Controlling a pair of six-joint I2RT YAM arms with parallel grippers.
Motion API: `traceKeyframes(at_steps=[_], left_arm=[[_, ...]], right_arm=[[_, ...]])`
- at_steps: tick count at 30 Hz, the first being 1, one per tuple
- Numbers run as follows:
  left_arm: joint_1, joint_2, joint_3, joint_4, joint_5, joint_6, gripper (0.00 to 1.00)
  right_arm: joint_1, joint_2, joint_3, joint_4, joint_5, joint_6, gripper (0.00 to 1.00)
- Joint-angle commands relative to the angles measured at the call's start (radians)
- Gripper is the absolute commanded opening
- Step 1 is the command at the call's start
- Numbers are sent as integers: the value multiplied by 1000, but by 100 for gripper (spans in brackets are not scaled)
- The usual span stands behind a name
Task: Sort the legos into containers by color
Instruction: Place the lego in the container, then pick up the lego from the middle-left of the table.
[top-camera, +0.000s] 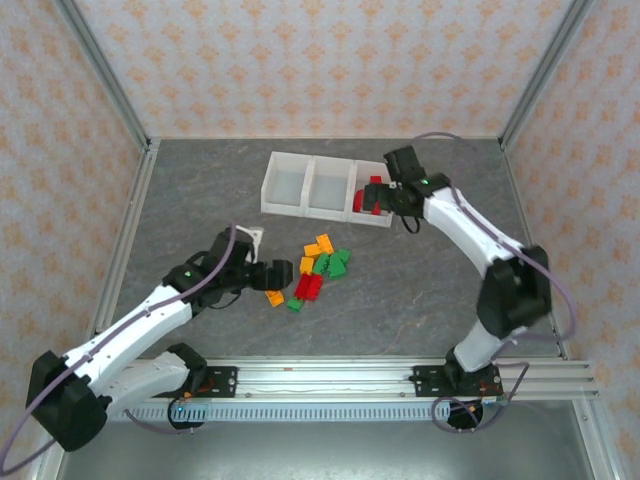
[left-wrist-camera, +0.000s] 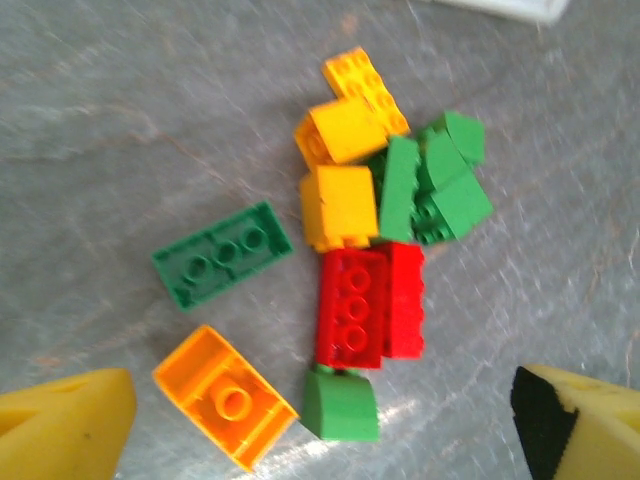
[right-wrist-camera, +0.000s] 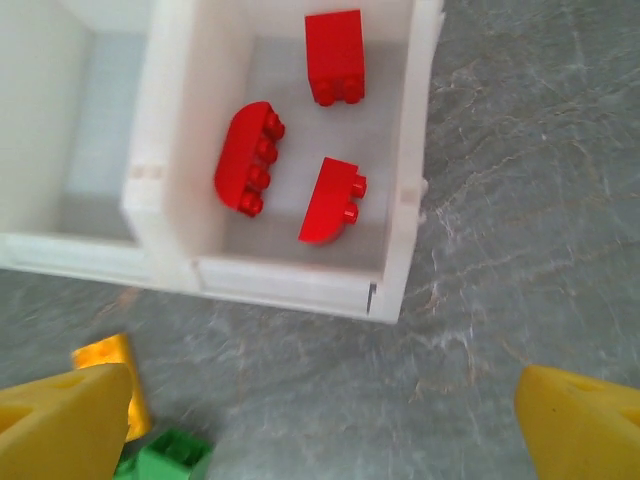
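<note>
Across the top view, a translucent white plastic three-compartment tray sits far back on the grey stone-patterned counter, with red, green and orange studded bricks clustered mid-counter. From the left wrist, the left jaws stand spread over them (an orange brick lies nearest). From the right wrist, the right jaws gape empty beside the end compartment, which holds three red bricks.

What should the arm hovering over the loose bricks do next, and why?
Probably shift slightly and lower the left fingers around the orange brick, then close. The fingers stand open and hold nothing, and that brick lies nearest them on the table, apart from the tight cluster of red, green and orange bricks, so it looks the easiest to grasp cleanly.
</note>
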Motion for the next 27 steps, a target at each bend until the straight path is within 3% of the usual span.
traceKeyframes(at_steps=[1, 13, 18, 27], left_arm=[[-63, 69, 60, -47, -58, -61, 91], [-285, 504, 358, -172, -233, -129, 75], [-303, 638, 433, -233, -288, -201, 69], [-307, 688, 440, -197, -288, -236, 58]], right_arm=[[1, -148, -130, 52, -24, 67, 98], [2, -566, -439, 60, -19, 110, 98], [1, -618, -487, 28, -16, 101, 98], [1, -657, -543, 29, -26, 112, 98]])
